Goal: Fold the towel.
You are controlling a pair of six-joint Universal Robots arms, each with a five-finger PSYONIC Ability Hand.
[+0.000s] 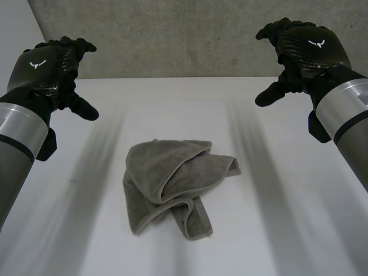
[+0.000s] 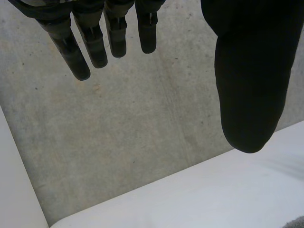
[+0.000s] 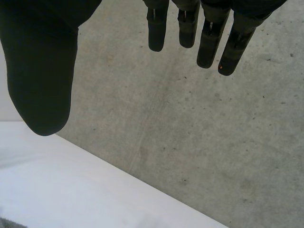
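The left hand (image 1: 49,69) is held in the air over the far left of the table (image 1: 299,230). Its fingers (image 2: 97,45) are straight and set apart from the thumb (image 2: 249,85), and nothing is gripped or touched. The right hand (image 1: 302,49) is raised over the far right side in the same way, fingers extended and thumb spread, with nothing held. Both hands are well apart from the towel (image 1: 172,184).

The towel is seen crumpled in the middle of the table, between the two arms. Bare white tabletop is left on every side of it, and the table's far edge is met by a wall (image 1: 184,34).

The towel is grey-olive terry cloth. It is bunched into an uneven lump, with overlapping folds and hemmed edges turned up toward the near side. The tabletop is smooth and white. The wall is rough, speckled grey concrete.
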